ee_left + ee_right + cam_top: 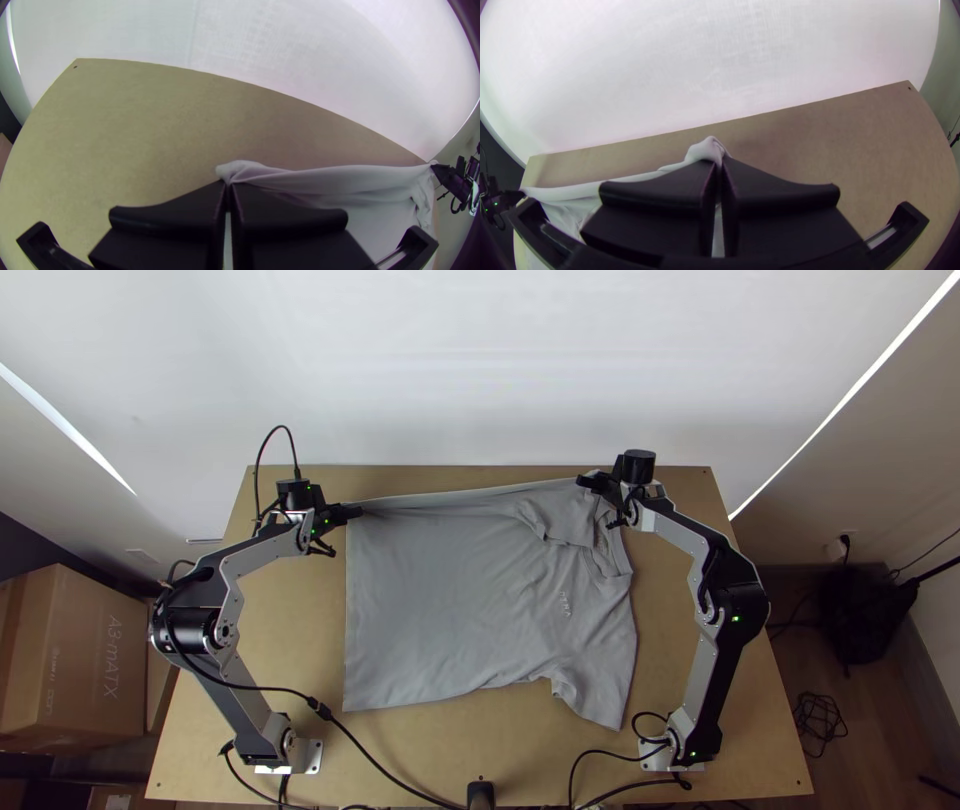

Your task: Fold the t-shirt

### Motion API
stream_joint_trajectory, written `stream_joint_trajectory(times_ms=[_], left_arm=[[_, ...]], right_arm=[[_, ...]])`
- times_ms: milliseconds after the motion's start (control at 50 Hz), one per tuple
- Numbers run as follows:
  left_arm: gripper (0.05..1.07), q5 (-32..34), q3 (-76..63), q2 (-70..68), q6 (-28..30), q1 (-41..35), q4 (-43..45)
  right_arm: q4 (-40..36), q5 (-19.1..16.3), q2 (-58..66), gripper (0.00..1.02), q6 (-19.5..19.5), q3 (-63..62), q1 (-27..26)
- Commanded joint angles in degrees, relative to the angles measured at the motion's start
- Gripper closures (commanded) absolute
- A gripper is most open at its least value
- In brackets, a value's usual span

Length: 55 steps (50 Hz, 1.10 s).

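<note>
Grip detail is partly hidden: the left hand [355, 511] is pinching the shirt [450, 600] at its upper left corner in the top view, but its own black fingers [170, 215] cover most of the pinched bit. A small bunch pokes past the tips. Same with the right hand [584, 480]: clenched on cloth near the upper right of the shirt, by the shoulder and collar [618, 560], layer count unreadable. In each wrist view the opposite hand sits at the side edge, dark and hard to make out.

Shirt is grey, mostly spread over the middle of the worktop [275, 630], hem side left, collar side right. Its upper edge runs as a drawn-up band between both hands. The upper sleeve [568, 518] lies crumpled over the body; the lower one [600, 695] points to lower right. Whatever is under the crumpled sleeve is hidden.

Around it: left arm [245, 695] and right arm [703, 680] flank the shirt, covering strips of worktop. Black cable [375, 760] crosses lower left to bottom centre, clear of the cloth. A black part [480, 794] is cut off at the bottom edge. White backdrop [480, 370] behind. Cardboard box [75, 660] at far left, tangled cord [820, 720] on the floor lower right, plus a dark item [862, 615] above it, can't tell what.
</note>
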Motion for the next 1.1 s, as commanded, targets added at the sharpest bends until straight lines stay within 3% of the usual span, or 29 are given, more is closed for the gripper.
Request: stream_joint_trajectory(times_ms=[0,460,1080], left_arm=[[1.05,-0.65,-1.62,-5.51,-1.73,1.27,-1.08],[1.05,1.81,-14.80,-18.34,-2.17,1.27,-2.14],[1.05,2.25,-27.63,-23.70,-3.84,-0.75,-1.35]], right_arm=[[-1.45,1.78,-4.22,1.00,0.21,-0.31,-1.68],[-1.72,1.78,-16.09,1.00,-0.31,-15.25,-2.56],[-1.10,1.78,-23.91,1.00,-0.05,-30.45,-3.44]])
